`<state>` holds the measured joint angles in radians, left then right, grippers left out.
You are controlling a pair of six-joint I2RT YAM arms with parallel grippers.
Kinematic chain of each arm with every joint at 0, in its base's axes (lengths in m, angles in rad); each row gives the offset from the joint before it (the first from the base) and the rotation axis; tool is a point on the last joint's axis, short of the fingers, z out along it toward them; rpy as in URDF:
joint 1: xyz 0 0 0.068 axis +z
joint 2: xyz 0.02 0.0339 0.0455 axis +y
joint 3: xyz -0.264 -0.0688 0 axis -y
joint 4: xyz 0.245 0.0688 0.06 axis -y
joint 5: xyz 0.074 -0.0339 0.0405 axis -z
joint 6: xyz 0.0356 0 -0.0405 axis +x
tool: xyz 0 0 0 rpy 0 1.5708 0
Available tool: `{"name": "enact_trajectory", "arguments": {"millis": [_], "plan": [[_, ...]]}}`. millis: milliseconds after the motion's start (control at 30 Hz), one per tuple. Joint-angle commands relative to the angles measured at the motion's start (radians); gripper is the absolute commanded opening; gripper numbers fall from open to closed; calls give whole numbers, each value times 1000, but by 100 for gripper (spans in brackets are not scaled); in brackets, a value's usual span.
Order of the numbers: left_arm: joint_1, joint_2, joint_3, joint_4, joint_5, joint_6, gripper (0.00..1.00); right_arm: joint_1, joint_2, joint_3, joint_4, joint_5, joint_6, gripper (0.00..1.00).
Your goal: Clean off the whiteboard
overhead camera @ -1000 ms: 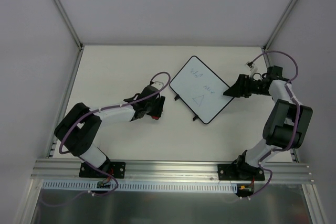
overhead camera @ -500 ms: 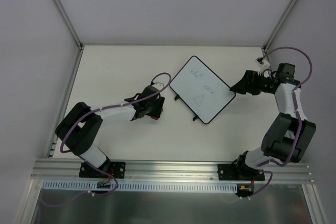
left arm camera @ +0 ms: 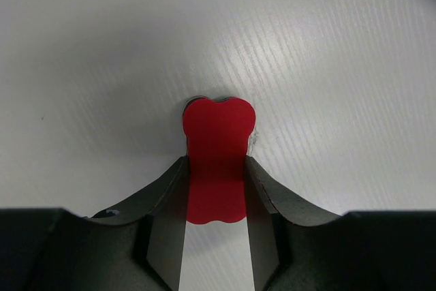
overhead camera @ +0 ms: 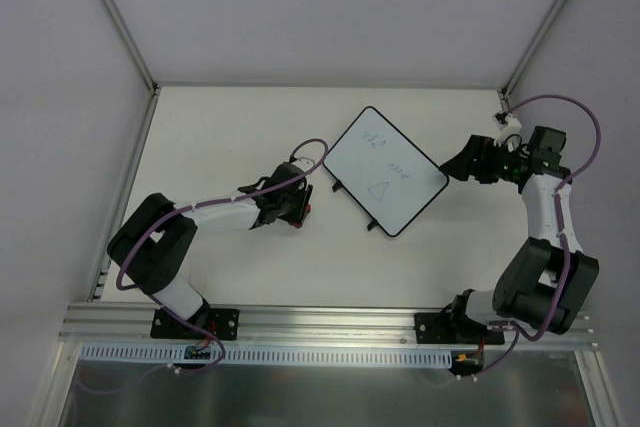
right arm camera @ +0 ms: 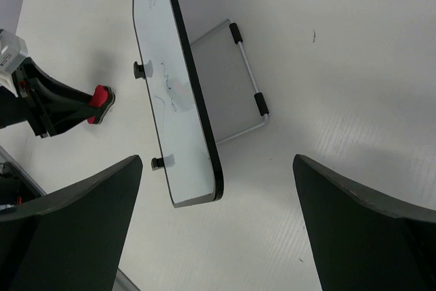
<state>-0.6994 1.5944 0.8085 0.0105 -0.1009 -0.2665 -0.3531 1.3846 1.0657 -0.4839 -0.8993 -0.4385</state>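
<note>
Since a second ago, my left arm has barely shifted, while my right arm has swung its elbow outward and drawn its tool back from the whiteboard's right corner.

On the left, my left tool (left arm camera: pixel 216 165) is clenched on the red eraser (left arm camera: pixel 216 134). The two dark fingers (left arm camera: pixel 167 209) press against its sides, and its rounded front end sticks out past their tips. The eraser sits low against the white bench (overhead camera: pixel 220 137), left of the board and apart from it.

The whiteboard (overhead camera: pixel 385 169) is at mid-bench, turned so one corner points toward me. It carries a small triangle (overhead camera: pixel 377 189) and two short scribbles above it, which I cannot read. From the right wrist view the board is propped at a tilt on a grey wire stand (right arm camera: pixel 235 80) with black feet, and two small black tabs show on its marked face.

On the right, my right tool (overhead camera: pixel 456 165) is released, its fingers (right arm camera: pixel 75 230) spread wide. It points at the board's right corner, near it but not touching.
</note>
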Motion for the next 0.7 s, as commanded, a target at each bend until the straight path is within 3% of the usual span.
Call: {"name": "enact_trajectory", "arguments": {"millis": [0,233,400,667], "plan": [[-5,12,27,-6,32,21,24,-7,-70,-73,128,40,104,99],[-5,-11,38,-6,44,32,3,8,-84,-171,238,11,149,99],[-3,-65,61,-29,52,38,0,32,-42,-182,243,2,129,98],[-3,-106,205,-29,69,70,0,46,-12,-190,248,-23,96,72]]}}
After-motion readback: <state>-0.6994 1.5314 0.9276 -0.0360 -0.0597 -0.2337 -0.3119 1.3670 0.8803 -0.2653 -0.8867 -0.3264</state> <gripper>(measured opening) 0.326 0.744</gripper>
